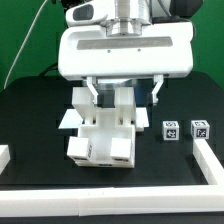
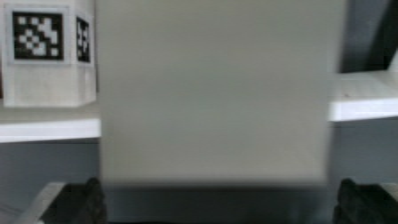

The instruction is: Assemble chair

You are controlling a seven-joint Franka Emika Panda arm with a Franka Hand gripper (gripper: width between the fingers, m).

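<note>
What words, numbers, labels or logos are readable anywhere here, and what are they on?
Words, numbers, brand names: none visible in either view.
Small white blocks: each carries a black-and-white square coded pattern, too small to make out; no letters.
White chair piece in the wrist view: a square tag with a blurred black-and-white pattern, no writing.

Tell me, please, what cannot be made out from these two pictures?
- Exterior view: the gripper hides the top of the chair.
- Exterior view: the tags on the two loose pieces are too small to read.
- Wrist view: a blurred white slab fills the middle of the frame, hiding everything behind; the fingertips are cut off by the edge.
</note>
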